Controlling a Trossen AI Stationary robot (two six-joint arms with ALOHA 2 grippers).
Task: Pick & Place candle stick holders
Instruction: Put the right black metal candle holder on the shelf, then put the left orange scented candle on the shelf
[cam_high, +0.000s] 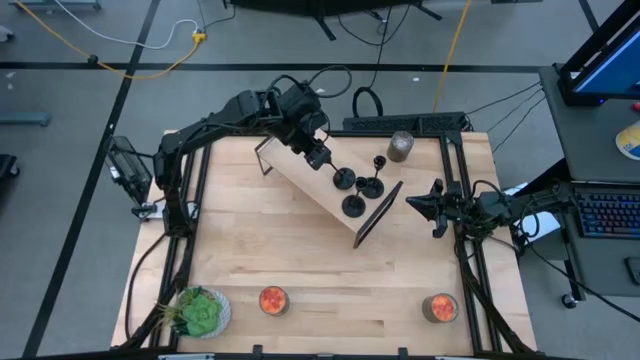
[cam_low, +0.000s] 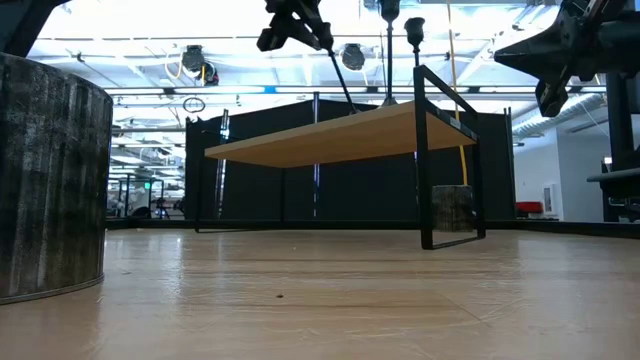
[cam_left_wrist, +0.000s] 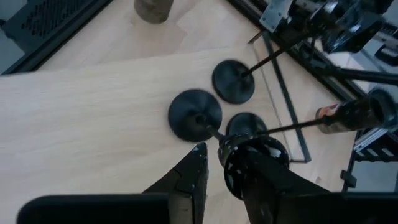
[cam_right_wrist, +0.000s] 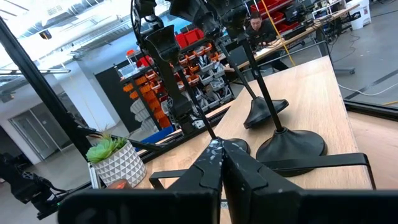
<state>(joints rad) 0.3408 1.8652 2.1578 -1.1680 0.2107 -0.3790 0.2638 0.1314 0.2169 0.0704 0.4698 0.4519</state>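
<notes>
Two of three candle stick holders (cam_high: 355, 190) upright (stems vertical)

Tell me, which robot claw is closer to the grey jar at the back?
The right gripper. It waits by the table's right edge, a little in front of the grey jar. The left gripper is farther off, over the wooden shelf by a candle stick holder.

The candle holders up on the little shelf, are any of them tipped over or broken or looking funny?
Yes, one is tilted. The other two candle stick holders stand upright on the raised wooden shelf, none fallen or broken. The left gripper is right at one holder's top; the right gripper waits beside the shelf.
</notes>
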